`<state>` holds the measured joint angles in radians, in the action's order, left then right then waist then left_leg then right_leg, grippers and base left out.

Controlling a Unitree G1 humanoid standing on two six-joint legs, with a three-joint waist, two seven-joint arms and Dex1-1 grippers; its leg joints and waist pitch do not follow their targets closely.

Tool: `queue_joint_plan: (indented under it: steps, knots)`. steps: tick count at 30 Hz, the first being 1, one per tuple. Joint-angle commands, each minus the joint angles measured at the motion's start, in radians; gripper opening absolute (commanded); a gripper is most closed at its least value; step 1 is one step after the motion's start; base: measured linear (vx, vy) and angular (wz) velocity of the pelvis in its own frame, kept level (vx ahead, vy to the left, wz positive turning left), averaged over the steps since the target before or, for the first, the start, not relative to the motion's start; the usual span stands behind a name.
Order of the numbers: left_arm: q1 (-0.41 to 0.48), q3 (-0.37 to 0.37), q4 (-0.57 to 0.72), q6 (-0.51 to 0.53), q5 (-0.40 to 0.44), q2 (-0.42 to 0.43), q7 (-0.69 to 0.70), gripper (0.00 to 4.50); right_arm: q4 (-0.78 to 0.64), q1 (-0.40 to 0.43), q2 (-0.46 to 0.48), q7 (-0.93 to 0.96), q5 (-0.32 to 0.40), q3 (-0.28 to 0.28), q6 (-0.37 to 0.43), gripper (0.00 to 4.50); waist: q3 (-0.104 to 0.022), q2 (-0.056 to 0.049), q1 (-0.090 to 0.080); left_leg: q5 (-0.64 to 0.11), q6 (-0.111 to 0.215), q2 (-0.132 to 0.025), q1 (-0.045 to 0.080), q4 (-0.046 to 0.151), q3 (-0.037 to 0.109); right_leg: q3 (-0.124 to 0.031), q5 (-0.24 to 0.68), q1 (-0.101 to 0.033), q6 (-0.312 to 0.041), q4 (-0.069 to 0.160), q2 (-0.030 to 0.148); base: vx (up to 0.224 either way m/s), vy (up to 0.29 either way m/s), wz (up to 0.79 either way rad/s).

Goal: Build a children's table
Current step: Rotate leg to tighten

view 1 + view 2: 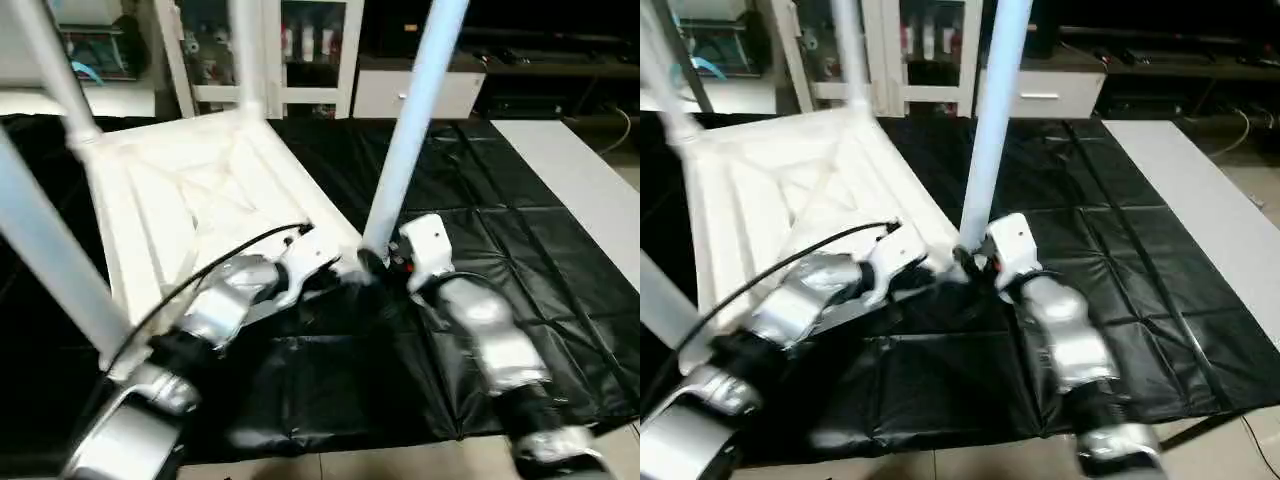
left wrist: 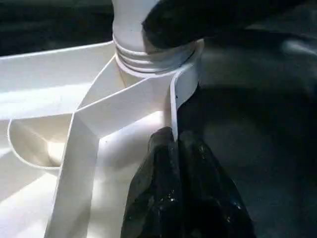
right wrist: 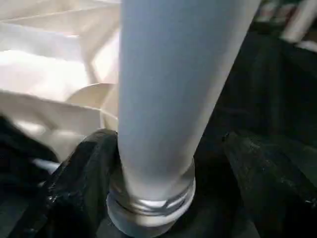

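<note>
The children's table top (image 1: 190,200) lies upside down on the black-covered work table, ribs facing up. Three white legs stand in its sockets: far left (image 1: 55,70), far right (image 1: 245,50) and near left (image 1: 50,260). Another leg (image 1: 410,130) stands tilted in the near right corner socket (image 2: 148,59). My right gripper (image 1: 375,262) is open around that leg's threaded base (image 3: 153,198). One finger (image 3: 89,168) touches it and the other (image 3: 257,168) stands apart. My left gripper (image 2: 176,144) is shut on the top's thin rim wall (image 2: 181,94) beside that socket.
The black cover (image 1: 500,200) stretches to the right and towards me. A pale panel (image 1: 580,180) lies along its right side. White cabinets (image 1: 300,50) stand behind the table. A black cable (image 1: 200,270) arches over my left forearm.
</note>
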<state>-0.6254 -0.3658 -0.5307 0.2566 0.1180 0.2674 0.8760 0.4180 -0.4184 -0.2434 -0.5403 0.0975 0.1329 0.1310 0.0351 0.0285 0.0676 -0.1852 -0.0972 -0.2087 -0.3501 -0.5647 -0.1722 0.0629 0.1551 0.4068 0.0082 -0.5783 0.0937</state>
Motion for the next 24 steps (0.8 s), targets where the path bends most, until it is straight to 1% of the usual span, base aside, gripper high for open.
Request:
queue_joint_plan:
  steps: [1,2,3,4,5,6,7,8,10,12,13,14,15,18,19,20,21,22,24]
  knots:
    - [0.057,-0.075,-0.011,0.045,0.015,0.029,0.097,0.00,-0.030,0.018,-0.060,-0.122,0.031,0.012,0.016,4.01,-0.048,0.001,0.004,-0.284,0.046,-0.018,0.002,0.068,-0.006,-0.033,0.262,-0.050,-0.209,0.060,0.039,0.000,0.000,0.00]
    - [0.063,-0.081,-0.001,0.043,0.010,0.039,0.123,0.00,-0.034,0.021,-0.079,-0.161,0.035,0.023,0.018,4.07,-0.046,-0.001,0.006,-0.295,0.042,-0.019,0.005,0.068,-0.008,-0.036,0.281,-0.045,-0.202,0.064,0.039,0.000,0.000,0.00]
    - [0.071,-0.093,0.018,0.051,0.001,0.056,0.165,0.00,-0.039,0.026,-0.113,-0.237,0.038,0.044,0.012,4.18,-0.045,-0.001,0.006,-0.302,0.037,-0.019,0.001,0.071,-0.005,-0.034,0.300,-0.047,-0.195,0.064,0.039,0.000,0.000,0.00]
    - [0.076,-0.102,0.030,0.045,-0.004,0.066,0.194,0.00,-0.041,0.029,-0.132,-0.280,0.040,0.057,0.009,4.31,-0.045,-0.004,0.007,-0.308,0.034,-0.019,0.002,0.072,-0.005,-0.033,0.314,-0.046,-0.193,0.066,0.039,0.000,0.000,0.00]
    - [0.080,-0.109,0.044,0.055,-0.010,0.073,0.217,0.00,-0.038,0.030,-0.146,-0.326,0.045,0.067,-0.008,4.41,-0.046,-0.002,0.009,-0.311,0.032,-0.018,0.001,0.070,-0.004,-0.034,0.324,-0.046,-0.187,0.066,0.040,0.000,0.000,0.00]
    - [0.082,-0.112,0.051,0.060,-0.012,0.076,0.225,0.00,-0.041,0.031,-0.151,-0.345,0.048,0.070,-0.010,4.44,-0.048,-0.002,0.011,-0.296,0.032,-0.018,0.001,0.070,-0.005,-0.035,0.309,-0.046,-0.190,0.065,0.040,0.000,0.000,0.00]
    - [0.087,-0.116,0.067,0.068,-0.017,0.081,0.245,0.00,-0.036,0.028,-0.153,-0.385,0.069,0.062,0.004,4.44,-0.049,0.001,0.012,-0.291,0.032,-0.019,0.001,0.070,-0.004,-0.035,0.299,-0.047,-0.193,0.063,0.041,0.000,0.000,0.00]
    - [0.087,-0.116,0.067,0.068,-0.017,0.081,0.245,0.00,-0.036,0.028,-0.153,-0.385,0.069,0.062,0.004,4.44,-0.049,0.001,0.015,-0.277,0.039,-0.020,0.001,0.069,-0.005,-0.035,0.279,-0.047,-0.201,0.061,0.041,0.000,0.000,0.00]
    - [0.095,-0.123,0.101,0.084,-0.021,0.088,0.264,0.00,-0.013,0.015,-0.153,-0.437,0.093,0.057,0.014,4.44,-0.051,0.002,0.019,-0.255,0.042,-0.021,0.002,0.067,-0.006,-0.035,0.243,-0.047,-0.215,0.056,0.040,0.000,0.000,0.00]
    - [0.098,-0.122,0.109,0.089,-0.021,0.091,0.267,0.00,-0.011,0.013,-0.156,-0.445,0.094,0.062,0.012,4.44,-0.052,0.002,0.021,-0.229,0.047,-0.020,0.002,0.065,-0.007,-0.034,0.206,-0.048,-0.229,0.052,0.039,0.000,0.000,0.00]
    - [0.102,-0.117,0.118,0.095,-0.022,0.089,0.271,0.00,0.018,0.001,-0.140,-0.447,0.103,0.053,-0.012,4.44,-0.052,0.002,0.022,-0.224,0.047,-0.020,0.003,0.065,-0.007,-0.034,0.200,-0.048,-0.232,0.051,0.039,0.000,0.000,0.00]
    - [0.102,-0.117,0.118,0.095,-0.022,0.089,0.271,0.00,0.018,0.001,-0.140,-0.447,0.103,0.053,-0.012,4.44,-0.052,0.002,0.020,-0.221,0.047,-0.019,0.001,0.065,-0.007,-0.034,0.197,-0.049,-0.236,0.050,0.039,0.000,0.000,0.00]
    - [0.101,-0.117,0.119,0.097,-0.024,0.088,0.272,0.00,0.039,-0.007,-0.128,-0.456,0.108,0.047,-0.026,4.44,-0.052,-0.002,0.021,-0.226,0.044,-0.018,0.002,0.064,-0.008,-0.034,0.204,-0.048,-0.236,0.051,0.040,0.000,0.000,0.00]
    - [0.099,-0.116,0.117,0.101,-0.024,0.087,0.273,0.00,0.062,-0.014,-0.119,-0.470,0.105,0.048,-0.034,4.44,-0.053,0.002,0.020,-0.239,0.040,-0.018,0.001,0.065,-0.007,-0.033,0.223,-0.050,-0.229,0.053,0.039,0.000,0.000,0.00]
    - [0.098,-0.116,0.118,0.106,-0.021,0.086,0.275,0.00,0.079,-0.020,-0.117,-0.480,0.097,0.054,-0.040,4.27,-0.053,0.003,0.021,-0.236,0.040,-0.018,0.002,0.065,-0.007,-0.033,0.222,-0.050,-0.229,0.052,0.040,0.000,0.000,0.00]
    - [0.098,-0.116,0.120,0.108,-0.021,0.086,0.276,0.00,0.086,-0.023,-0.118,-0.485,0.093,0.058,-0.042,4.27,-0.053,0.002,0.022,-0.228,0.040,-0.018,0.002,0.065,-0.006,-0.033,0.214,-0.050,-0.230,0.051,0.039,0.000,0.000,0.00]
    - [0.098,-0.115,0.120,0.109,-0.021,0.085,0.276,0.00,0.092,-0.025,-0.118,-0.487,0.090,0.059,-0.045,4.14,-0.054,0.005,0.021,-0.220,0.042,-0.018,0.001,0.064,-0.007,-0.033,0.204,-0.051,-0.231,0.050,0.039,0.000,0.000,0.00]
    - [0.098,-0.115,0.121,0.109,-0.021,0.086,0.276,0.00,0.094,-0.026,-0.118,-0.488,0.090,0.059,-0.045,4.14,-0.054,0.004,0.022,-0.216,0.042,-0.018,0.001,0.064,-0.007,-0.033,0.201,-0.051,-0.232,0.049,0.039,0.000,0.000,0.00]
    - [0.100,-0.113,0.127,0.112,-0.021,0.089,0.276,0.00,0.106,-0.031,-0.116,-0.492,0.091,0.059,-0.050,3.93,-0.055,0.006,0.021,-0.208,0.046,-0.017,0.000,0.063,-0.007,-0.032,0.196,-0.052,-0.234,0.048,0.039,0.000,0.000,0.00]
